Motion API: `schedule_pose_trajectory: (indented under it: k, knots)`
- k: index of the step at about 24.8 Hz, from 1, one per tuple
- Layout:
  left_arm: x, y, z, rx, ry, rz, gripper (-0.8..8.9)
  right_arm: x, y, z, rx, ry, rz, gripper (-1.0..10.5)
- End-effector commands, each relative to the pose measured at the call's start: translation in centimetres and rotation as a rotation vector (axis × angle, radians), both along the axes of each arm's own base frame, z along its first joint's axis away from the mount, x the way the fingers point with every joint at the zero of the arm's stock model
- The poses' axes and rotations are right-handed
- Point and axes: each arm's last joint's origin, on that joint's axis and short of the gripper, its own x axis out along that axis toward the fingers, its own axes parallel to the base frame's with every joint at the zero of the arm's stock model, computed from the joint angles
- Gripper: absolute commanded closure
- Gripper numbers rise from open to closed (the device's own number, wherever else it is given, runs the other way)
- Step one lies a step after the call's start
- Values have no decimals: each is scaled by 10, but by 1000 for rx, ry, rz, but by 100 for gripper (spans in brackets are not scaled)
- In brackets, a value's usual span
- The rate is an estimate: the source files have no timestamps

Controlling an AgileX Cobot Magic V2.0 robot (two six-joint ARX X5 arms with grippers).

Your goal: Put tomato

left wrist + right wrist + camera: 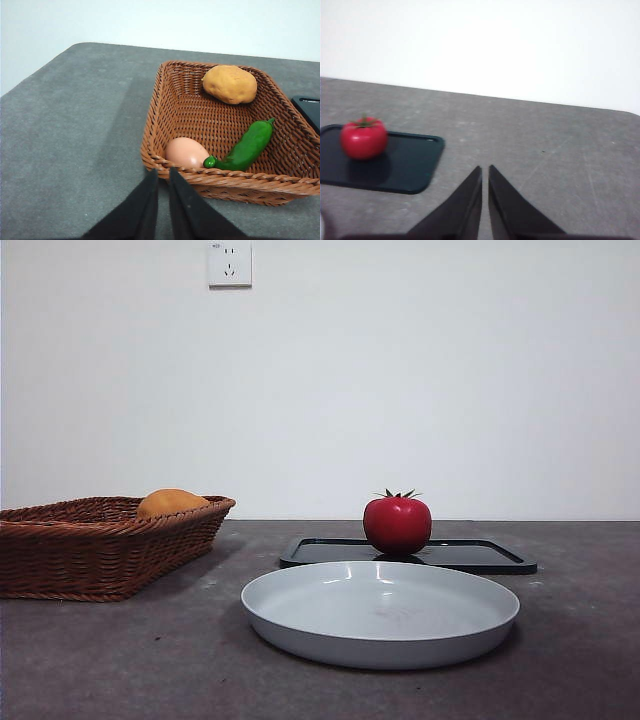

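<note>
The red tomato (397, 524) with a green stem stands upright on a flat black tray (480, 557) behind a grey plate (380, 612). The right wrist view shows the tomato (363, 138) on the tray (405, 165), well off to the side of my right gripper (485, 172), which is shut and empty above the bare table. My left gripper (163, 175) is shut and empty, just outside the near rim of a wicker basket (165, 105). Neither arm shows in the front view.
The wicker basket (90, 545) stands at the left and holds an orange-yellow potato-like piece (230, 83), a green pepper (245, 147) and a pale egg (186, 152). A wall socket (229, 263) is on the white wall behind.
</note>
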Motion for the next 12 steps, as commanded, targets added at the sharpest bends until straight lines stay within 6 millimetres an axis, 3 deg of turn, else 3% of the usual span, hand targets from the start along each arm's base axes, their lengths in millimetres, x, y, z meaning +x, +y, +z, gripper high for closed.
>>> schedule_pose_trajectory:
  k: [1, 12]
  knots:
    - [1, 0, -8, 4, 27, -2, 781, 1, -2, -14, -9, -20, -21, 932]
    - [1, 0, -8, 4, 26, -2, 781, 10, -6, -58, -2, 35, -60, 932]
